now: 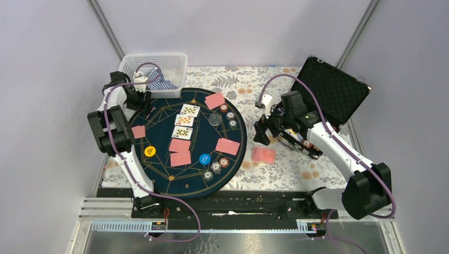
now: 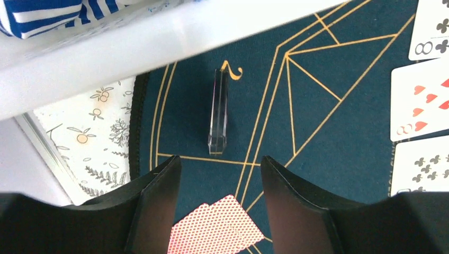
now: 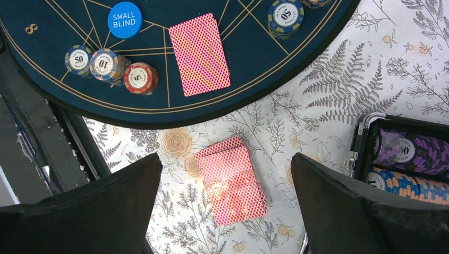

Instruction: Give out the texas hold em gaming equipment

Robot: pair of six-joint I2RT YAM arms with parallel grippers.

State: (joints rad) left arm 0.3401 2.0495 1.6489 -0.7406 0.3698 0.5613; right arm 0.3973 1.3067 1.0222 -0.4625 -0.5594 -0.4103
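1. While the distribution is being judged as well advanced, three face-up cards (image 1: 184, 120) are being shown in a column at the middle of the dark blue mat (image 1: 159, 174). Small lots of red-backed cards (image 1: 227, 146) are being displayed at its far, right and left edges and near its middle.
2. Chip stacks (image 1: 216, 168) are being displayed along the near-right and far-right edges of the mat. The yellow disc (image 1: 150, 151) and blue disc (image 1: 205, 159) are being shown toward its near edge, and a clear disc (image 1: 214, 119) just right of the face-up cards.
3. The red-backed deck (image 3: 231, 180) is being shown on the floral cloth (image 3: 328, 95), just off the mat's right edge. The right gripper (image 3: 225, 161) is being held above the deck, jaws wide and empty.
4. The left gripper (image 2: 219, 164) is being held low at the mat's far-left edge, beside the white basket (image 1: 159, 62). Its jaws are partly apart and nothing is being gripped. A clear piece (image 2: 218, 111) is standing on edge just beyond the fingertips.
5. Work is being judged as left: the deck is undealt, spare chips (image 3: 402, 151) are lying in the black case (image 1: 333, 90), and no chips are being seen at the left edge.
6. The clear piece is being viewed edge-on, so its outline cannot be told. The case interior is being cut off, and chip values are blurred from above.
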